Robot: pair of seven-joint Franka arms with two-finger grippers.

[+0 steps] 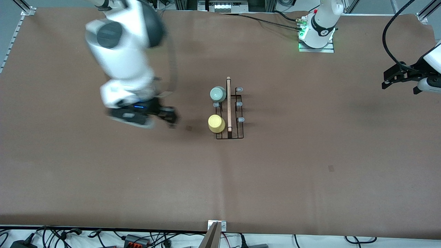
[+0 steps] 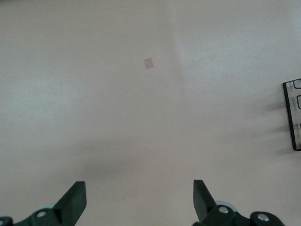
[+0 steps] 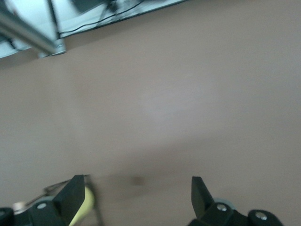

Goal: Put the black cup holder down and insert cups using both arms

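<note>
**Two cups on the rack, both end effectors empty**

The black cup holder (image 1: pixel 230 113) stands near the middle of the brown desk (image 1: pixel 310 165), its light wooden rod handle (image 1: pixel 228 103) running along the top. Two cups sit on pegs on the side toward the right arm's end: the light blue cup (image 1: pixel 217 93), and the yellow cup (image 1: pixel 216 123) nearer the front camera. The three grey-tipped pegs (image 1: pixel 240 104) on the side toward the left arm's end are bare.

The right end effector (image 1: pixel 168 116) hangs over the desk beside the holder, toward the right arm's end, fingers (image 3: pixel 75 194) spread apart and gripping nothing.

The left end effector (image 1: pixel 396 77) waits over the left arm's end of the desk, well apart from the holder, its fingers (image 2: pixel 75 200) likewise spread and empty
</note>
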